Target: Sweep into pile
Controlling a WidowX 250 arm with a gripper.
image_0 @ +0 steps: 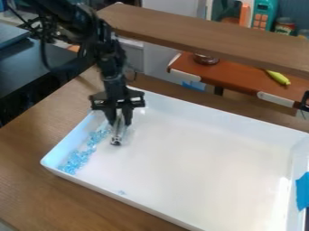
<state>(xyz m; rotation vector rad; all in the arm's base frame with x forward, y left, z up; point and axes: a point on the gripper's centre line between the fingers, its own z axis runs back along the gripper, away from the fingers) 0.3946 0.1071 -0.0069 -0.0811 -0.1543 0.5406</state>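
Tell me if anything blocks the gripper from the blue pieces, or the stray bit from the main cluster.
Nothing visible does. The tool in the gripper is right beside the blue pieces, and only bare floor of the white tray shows between them and the stray bit.

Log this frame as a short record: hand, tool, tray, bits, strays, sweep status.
hand: over the tray's far-left part, pointing down
tool: slim, clear-and-silver, held in the hand, low end at the tray floor
tray: white, on wood table
bits: light blue, loose band along the left wall, from beside the tool toward the near-left corner
strays: small bluish speck by the near wall
sweep: looks unfinished; band, no compact pile
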